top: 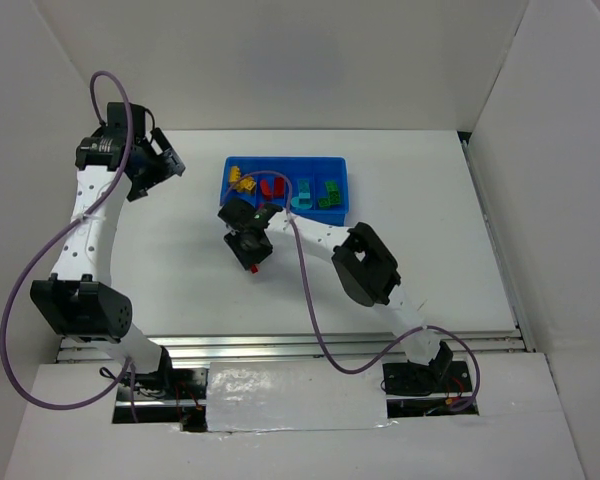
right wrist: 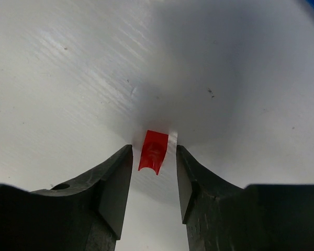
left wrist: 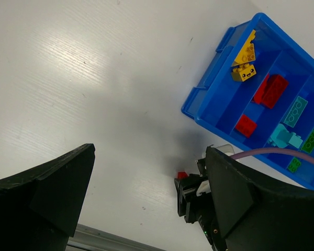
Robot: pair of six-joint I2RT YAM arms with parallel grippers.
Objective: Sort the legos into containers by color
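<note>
Right pincer (right wrist: pixel 154 157) points down, jaws narrowly apart astride the red brick (right wrist: pixel 153 149), with a slim gap on either side; no clamp seen. Brick lies on the tabletop (top: pixel 180 250), centre of the top view, just below the tray (top: pixel 285 160); likely bound for the red compartment. Left pincer (top: pixel 158 165) is wide apart and empty at upper left, out of the way. Tabletop white, lightly scuffed; white walls surround it.
</note>
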